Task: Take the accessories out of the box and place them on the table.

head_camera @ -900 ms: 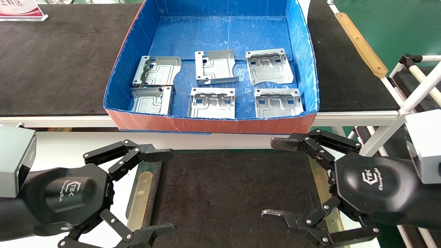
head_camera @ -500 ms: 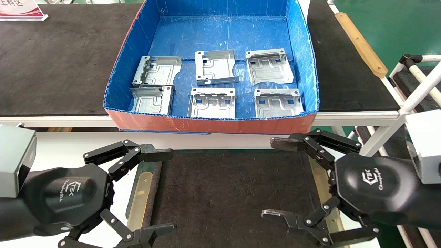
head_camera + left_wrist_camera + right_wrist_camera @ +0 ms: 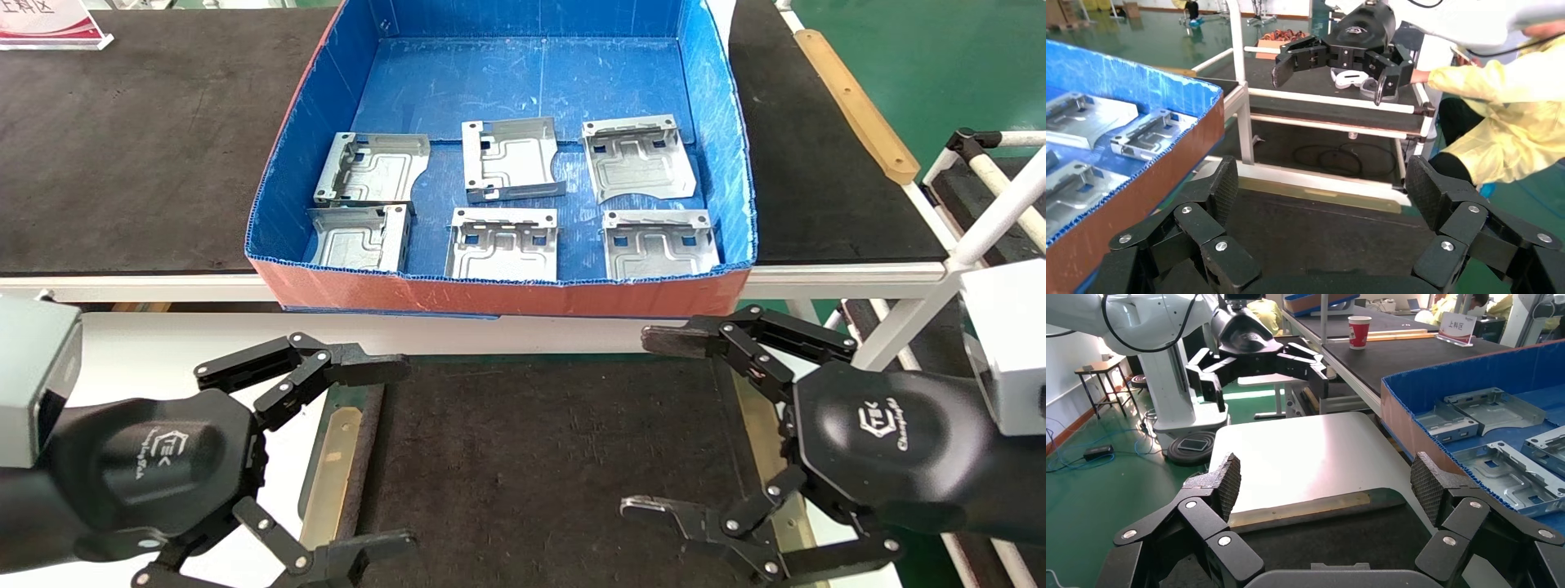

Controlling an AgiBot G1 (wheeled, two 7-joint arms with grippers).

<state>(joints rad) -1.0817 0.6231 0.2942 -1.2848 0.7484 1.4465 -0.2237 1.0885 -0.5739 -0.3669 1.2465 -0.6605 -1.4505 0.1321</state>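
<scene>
Six silver accessories are seen lying in two rows of three inside the box [image 3: 498, 296], which fills the upper centre of the head view and rests on the dark-topped bench [image 3: 139, 139]. In the far row, one plate [image 3: 373, 169] is at the left, one [image 3: 511, 158] in the middle and one [image 3: 638, 157] at the right. In the near row, close to the orange front wall, a plate [image 3: 359, 237] is at the left, another [image 3: 503, 243] in the middle and another [image 3: 659, 242] at the right. The far-left and near-left plates are touching or nearly so; the others lie apart.

Below the box, the white tabletop [image 3: 163, 343] with its dark inset mat [image 3: 531, 457] is shown across the lower frame. The left gripper [image 3: 384, 453] is held at the lower left, over the mat's left edge, with its jaws spread wide and nothing between them. The right gripper [image 3: 658, 425] is held at the lower right, over the mat's right edge, its jaws likewise wide apart and holding nothing. Neither gripper is touching the box or any plate.
</scene>
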